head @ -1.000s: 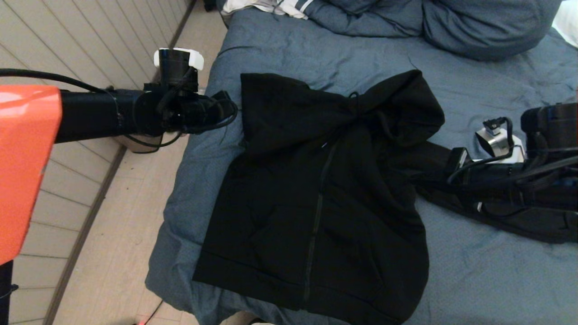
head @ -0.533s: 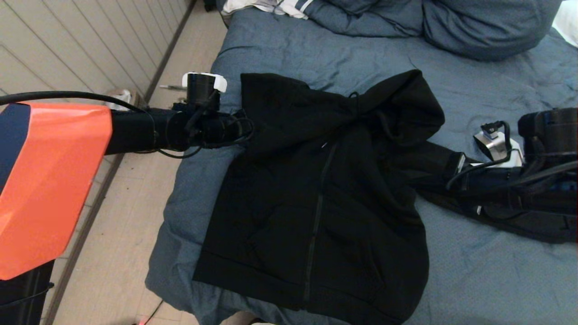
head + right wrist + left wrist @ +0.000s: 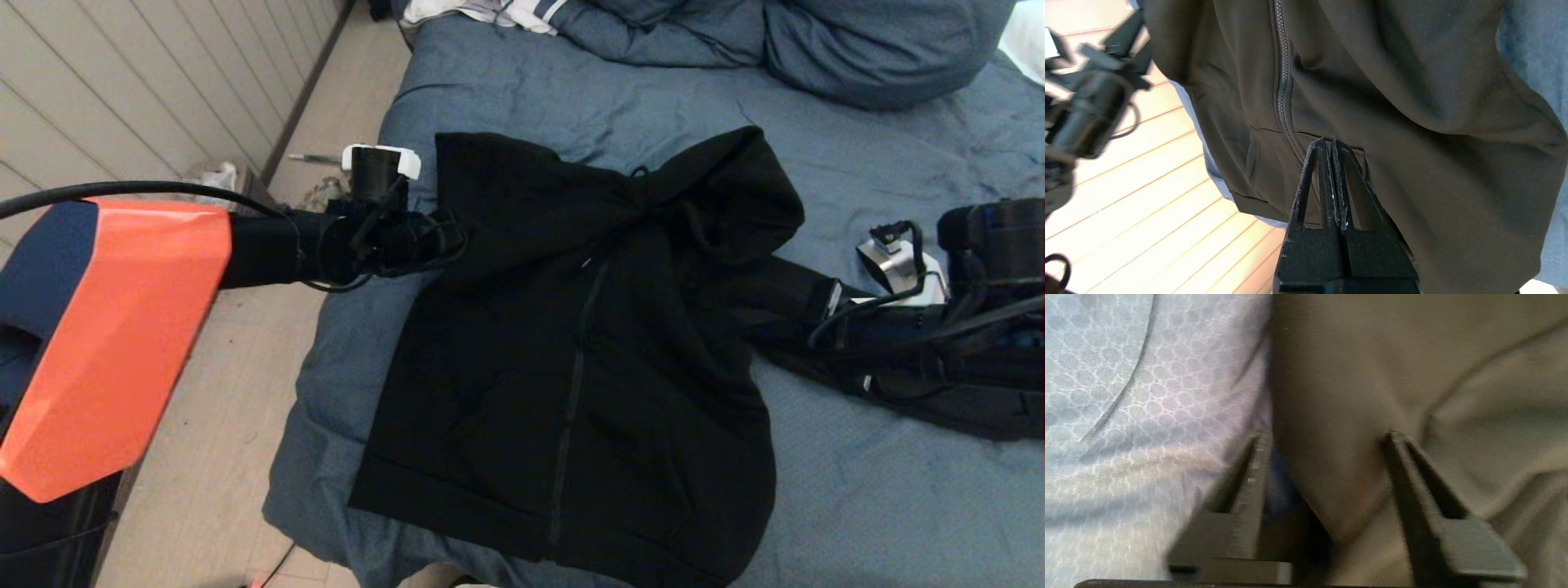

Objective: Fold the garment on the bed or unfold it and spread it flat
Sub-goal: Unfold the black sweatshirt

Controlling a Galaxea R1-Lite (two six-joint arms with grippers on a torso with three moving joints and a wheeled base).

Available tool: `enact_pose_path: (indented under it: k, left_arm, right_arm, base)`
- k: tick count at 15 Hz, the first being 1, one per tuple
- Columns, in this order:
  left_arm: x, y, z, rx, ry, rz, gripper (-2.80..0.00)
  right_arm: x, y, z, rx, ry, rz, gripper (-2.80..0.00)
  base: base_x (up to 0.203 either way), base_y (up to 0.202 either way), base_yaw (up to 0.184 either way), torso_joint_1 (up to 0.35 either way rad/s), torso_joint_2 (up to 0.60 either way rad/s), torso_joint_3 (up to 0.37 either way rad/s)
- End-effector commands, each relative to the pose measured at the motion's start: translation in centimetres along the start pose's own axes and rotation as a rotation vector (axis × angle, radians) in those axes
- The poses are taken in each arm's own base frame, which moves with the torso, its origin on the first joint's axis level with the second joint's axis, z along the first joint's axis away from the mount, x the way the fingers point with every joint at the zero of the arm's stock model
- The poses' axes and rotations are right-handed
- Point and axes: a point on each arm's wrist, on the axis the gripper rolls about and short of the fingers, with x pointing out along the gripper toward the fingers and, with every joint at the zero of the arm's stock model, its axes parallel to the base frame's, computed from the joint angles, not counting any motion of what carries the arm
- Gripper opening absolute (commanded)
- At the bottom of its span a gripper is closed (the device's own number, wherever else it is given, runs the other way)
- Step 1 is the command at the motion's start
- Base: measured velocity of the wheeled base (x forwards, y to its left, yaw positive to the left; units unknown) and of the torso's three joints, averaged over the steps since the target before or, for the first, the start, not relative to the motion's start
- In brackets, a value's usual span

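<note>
The black hooded garment (image 3: 571,351) lies front up on the bed (image 3: 857,506), zipper running down its middle, hood bunched toward the pillows. My left gripper (image 3: 451,242) is at the garment's left edge near the shoulder. In the left wrist view the left gripper (image 3: 1327,435) is open, its fingers straddling the edge of the garment (image 3: 1351,375) over the bed cover (image 3: 1126,416). My right gripper (image 3: 823,296) rests over the right sleeve. The right wrist view shows the right gripper (image 3: 1329,141) shut with nothing between its fingers, above the garment (image 3: 1433,122) by the zipper (image 3: 1284,81).
Blue pillows (image 3: 882,49) and a white striped cloth (image 3: 522,12) lie at the head of the bed. The bed's left edge drops to a pale floor (image 3: 204,457) beside a panelled wall (image 3: 122,82). Small clutter (image 3: 214,175) sits on the floor.
My left arm has swung right and down from beside the bed to the garment's left edge, and its fingers have come open. The right arm has barely moved.
</note>
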Motion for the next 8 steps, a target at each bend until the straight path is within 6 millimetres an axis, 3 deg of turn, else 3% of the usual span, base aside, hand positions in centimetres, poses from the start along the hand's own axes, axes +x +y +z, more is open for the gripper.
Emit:
enact_pose_path:
  k: [1, 6, 7, 8]
  left_arm:
    - [1.6, 0.6, -1.9, 0.000, 0.042, 0.015, 0.00]
    - [1.1, -1.2, -2.4, 0.014, 0.007, 0.049, 0.00]
    - [0.9, -1.6, -2.5, 0.017, 0.006, 0.050, -2.80]
    - [0.6, -2.0, -2.4, 0.018, 0.004, 0.052, -2.80]
  right_arm:
    - [-0.1, 0.0, 0.0, 0.002, 0.000, 0.002, -2.80]
    - [0.0, 0.0, 0.1, 0.003, -0.002, 0.001, -2.80]
    - [0.0, -0.1, 0.1, 0.004, -0.001, 0.000, -2.80]
    - [0.0, -0.1, 0.1, 0.004, -0.001, 0.000, -2.80]
  base:
    - [0.000, 0.000, 0.000, 0.000, 0.00, 0.000]
    - [0.000, 0.000, 0.000, 0.000, 0.00, 0.000]
    - [0.000, 0.000, 0.000, 0.000, 0.00, 0.000]
    - [0.000, 0.000, 0.000, 0.000, 0.00, 0.000]
